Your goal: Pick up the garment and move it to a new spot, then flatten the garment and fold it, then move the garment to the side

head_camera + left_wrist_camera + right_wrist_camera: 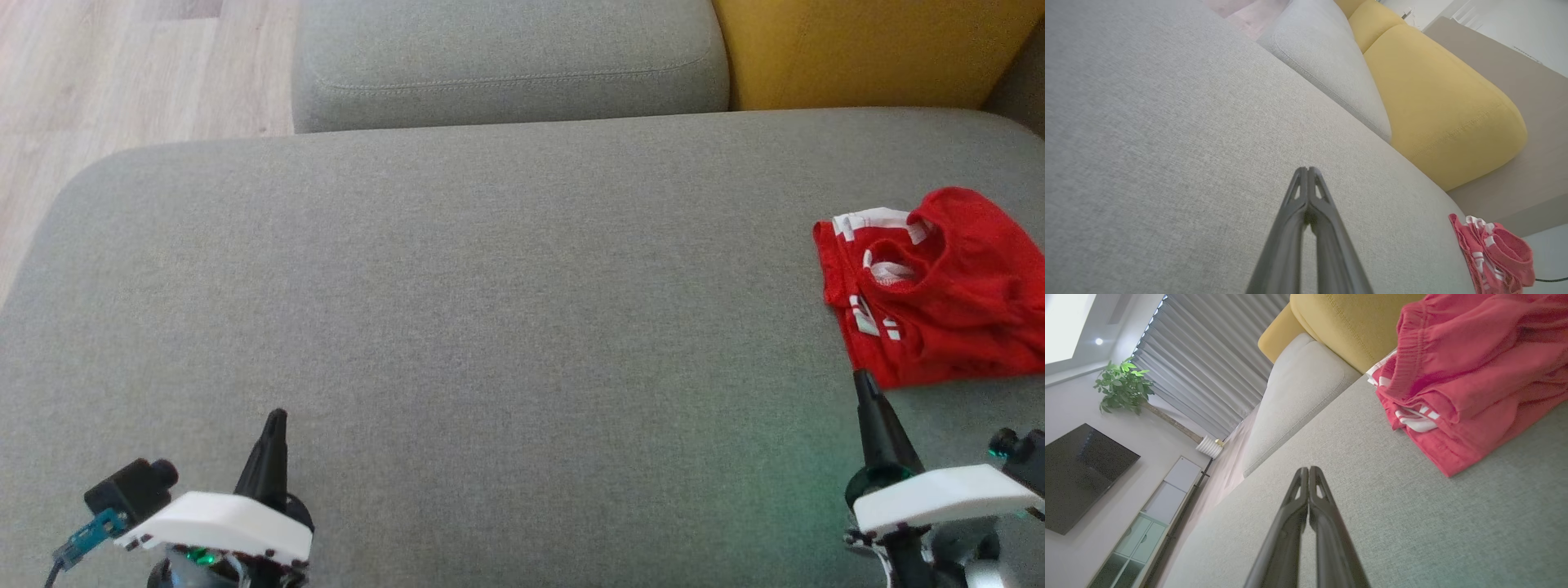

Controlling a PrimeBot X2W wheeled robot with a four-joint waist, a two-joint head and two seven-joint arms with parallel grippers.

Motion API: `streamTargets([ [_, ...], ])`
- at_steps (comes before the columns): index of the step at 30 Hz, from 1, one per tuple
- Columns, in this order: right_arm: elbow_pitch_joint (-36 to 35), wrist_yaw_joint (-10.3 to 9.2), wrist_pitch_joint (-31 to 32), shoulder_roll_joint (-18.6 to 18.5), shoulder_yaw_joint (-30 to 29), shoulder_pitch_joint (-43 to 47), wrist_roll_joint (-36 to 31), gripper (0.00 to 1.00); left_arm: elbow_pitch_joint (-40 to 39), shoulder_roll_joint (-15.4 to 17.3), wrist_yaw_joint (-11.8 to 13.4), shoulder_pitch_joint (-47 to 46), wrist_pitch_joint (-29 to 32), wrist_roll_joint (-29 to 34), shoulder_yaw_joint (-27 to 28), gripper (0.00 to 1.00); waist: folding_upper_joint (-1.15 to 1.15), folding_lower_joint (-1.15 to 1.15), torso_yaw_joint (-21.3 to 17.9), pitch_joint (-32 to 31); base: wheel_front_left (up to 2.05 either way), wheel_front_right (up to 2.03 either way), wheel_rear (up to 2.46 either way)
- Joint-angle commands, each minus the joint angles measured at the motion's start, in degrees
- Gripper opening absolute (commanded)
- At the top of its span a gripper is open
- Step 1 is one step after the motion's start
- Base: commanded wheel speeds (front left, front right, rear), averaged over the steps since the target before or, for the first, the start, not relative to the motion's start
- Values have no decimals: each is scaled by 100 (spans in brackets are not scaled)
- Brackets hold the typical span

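Head view: the garment, red with white striping, lies in a loose, roughly folded heap at the far right of the grey sofa seat, partly cut off by the picture's edge. The left gripper sits low at the left, fingers together, holding nothing, well apart from the cloth. The right gripper is also closed and empty; its tip is just beside the garment's near corner. Whether it touches the cloth cannot be told.

Left wrist view: closed fingers point across bare seat fabric. The garment is small at the lower right, near the seat's edge and below the yellow cushion.

Right wrist view: closed fingers point over the seat, with the garment close at the upper right. Several layers are stacked, and a gathered band lies on top.

Judgement: the garment is light, soft and limp, so it will sag and unfold when lifted. It is not fragile and is unlikely to slip against the seat fabric. The best hold is likely a pinch on the near corner or the thicker gathered band, taking all layers. The right gripper must open first.
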Motion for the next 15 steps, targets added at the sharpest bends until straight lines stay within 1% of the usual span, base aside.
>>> streamTargets([
  [1, -157, -2, -45, -109, 21, -336, 168, 0, -149, 21, -49, -329, 23, -140, 200, 0, 0, 0, -1, 1, 0, 0, 0],
  [15, 34, -3, -53, -119, -29, -483, 1106, 0, -66, -88, -235, -444, 239, -1005, 485, 0, 0, 0, -22, 7, 0, 0, 0],
])
